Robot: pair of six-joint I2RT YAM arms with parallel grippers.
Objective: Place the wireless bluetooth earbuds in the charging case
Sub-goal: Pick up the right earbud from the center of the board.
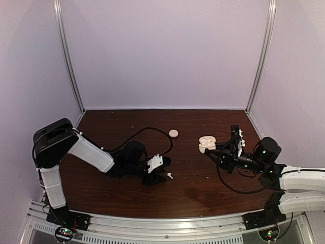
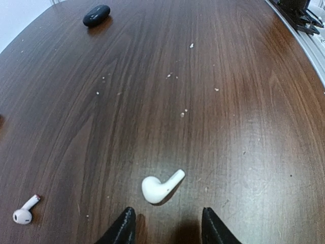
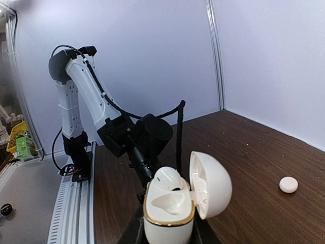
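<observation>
The left gripper stands low over the table with its jaws parted and nothing between them. One white earbud lies on the wood just in front of the two fingertips and is not touched by them. A second white earbud lies well apart from it off to one side, and a small dark rounded object sits far ahead near the table edge. The right gripper is closed on the charging case and holds it upright with the lid swung open, well apart from the earbuds, while a small pale round disc rests on the table beyond it.
</observation>
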